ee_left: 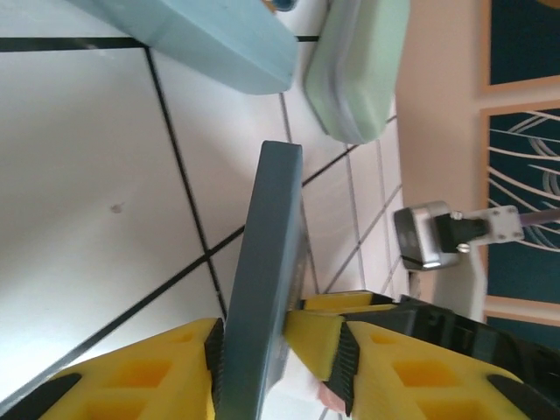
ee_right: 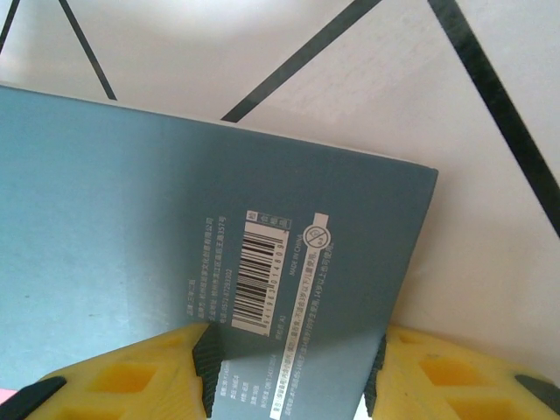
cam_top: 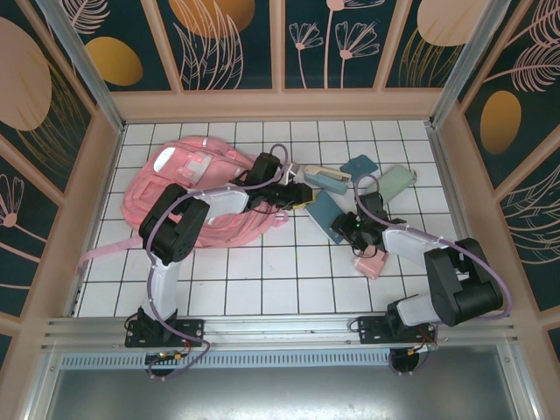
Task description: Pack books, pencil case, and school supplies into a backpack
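Fingers [ee_left: 131,381] of the left gripper [cam_top: 304,197] are part open around a flat teal pad [cam_top: 329,215], on either side of its thin edge. In that wrist's view the pad runs edge-on from between the yellow tips toward the top of the frame. From overhead this gripper sits a little right of centre, at the pad's upper-left end, and the right gripper [cam_top: 351,229] is at the pad's lower-right end. The right jaws stand spread. In its wrist view one yellow finger [ee_right: 114,381] lies over the pad's barcode face at lower left, and the other sits just past the pad's right edge at lower right. Nothing is clamped between them, though whether the tips actually touch the cover is hard to tell from so close.

The pink backpack [cam_top: 188,175] lies slumped in the upper left of the white tiled table [cam_top: 262,271], straps trailing toward the lower left, with the left arm reaching across it. More supplies lie to its right. A teal-and-beige bar [cam_top: 325,179] is just above the first pad, a second teal pad [cam_top: 359,164] is further up, and a mint pouch [cam_top: 395,182] is to the right of that. A small pink block [cam_top: 372,262] is just below the right gripper.
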Controlling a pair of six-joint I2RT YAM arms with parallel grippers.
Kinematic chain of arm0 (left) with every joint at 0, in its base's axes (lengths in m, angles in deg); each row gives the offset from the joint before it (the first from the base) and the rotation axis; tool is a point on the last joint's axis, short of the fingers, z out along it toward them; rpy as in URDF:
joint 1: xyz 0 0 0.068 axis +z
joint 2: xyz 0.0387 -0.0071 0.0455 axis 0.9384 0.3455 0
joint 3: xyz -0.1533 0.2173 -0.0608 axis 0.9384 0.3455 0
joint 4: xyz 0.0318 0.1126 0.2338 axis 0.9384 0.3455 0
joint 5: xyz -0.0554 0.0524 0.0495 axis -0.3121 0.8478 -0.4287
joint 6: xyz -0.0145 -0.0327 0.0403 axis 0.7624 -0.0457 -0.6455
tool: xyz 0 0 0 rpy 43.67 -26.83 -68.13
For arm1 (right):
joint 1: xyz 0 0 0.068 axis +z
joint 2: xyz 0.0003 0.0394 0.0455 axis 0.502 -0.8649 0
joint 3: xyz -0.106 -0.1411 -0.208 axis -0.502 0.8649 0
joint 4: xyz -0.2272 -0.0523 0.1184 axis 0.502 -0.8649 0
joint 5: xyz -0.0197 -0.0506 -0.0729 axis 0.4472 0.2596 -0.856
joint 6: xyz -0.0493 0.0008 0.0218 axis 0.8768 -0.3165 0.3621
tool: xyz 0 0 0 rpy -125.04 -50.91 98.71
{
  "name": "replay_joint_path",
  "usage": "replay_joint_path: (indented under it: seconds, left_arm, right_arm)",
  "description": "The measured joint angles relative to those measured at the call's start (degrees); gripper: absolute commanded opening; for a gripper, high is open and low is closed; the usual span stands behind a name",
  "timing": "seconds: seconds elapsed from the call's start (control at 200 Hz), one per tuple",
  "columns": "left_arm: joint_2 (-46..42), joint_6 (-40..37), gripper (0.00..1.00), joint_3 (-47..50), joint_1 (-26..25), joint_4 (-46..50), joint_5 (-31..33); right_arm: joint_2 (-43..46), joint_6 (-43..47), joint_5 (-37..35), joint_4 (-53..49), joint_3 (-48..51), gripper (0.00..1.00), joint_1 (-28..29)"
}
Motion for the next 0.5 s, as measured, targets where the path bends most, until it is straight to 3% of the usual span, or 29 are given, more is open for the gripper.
replay_joint_path:
  seconds: [0.19,0.5]
  left_arm:
    - [0.2,1.7,0.42,0.6,-2.3,-1.3,-6.1]
    - [0.5,-5.2,0.34,-3.3,-3.6,8.9,-4.9]
  right_arm:
    - [0.3,0.0,0.7,3.0,0.0,0.48,0.1]
    - [0.3,0.0,0.7,3.8,0.0,0.48,0.1]
